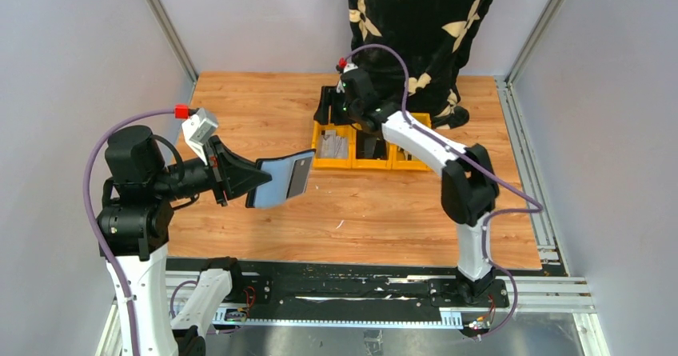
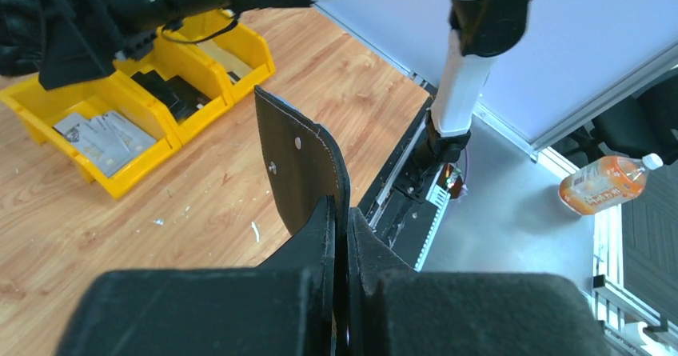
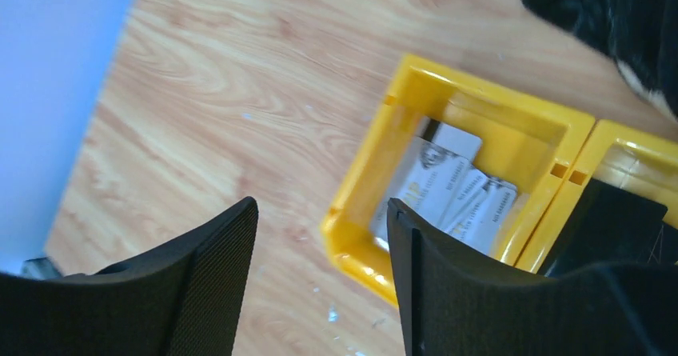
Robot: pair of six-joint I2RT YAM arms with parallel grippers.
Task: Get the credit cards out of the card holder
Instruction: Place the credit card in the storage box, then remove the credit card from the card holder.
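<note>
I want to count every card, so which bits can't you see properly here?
- Inside the card holder: the left wrist view shows only its black outside, and the top view is too small to tell if cards remain.
- The credit cards in the yellow bin: in the right wrist view a right finger covers the pile's lower end, so no count.
- The middle bin: in the top view the right arm crosses it.
</note>
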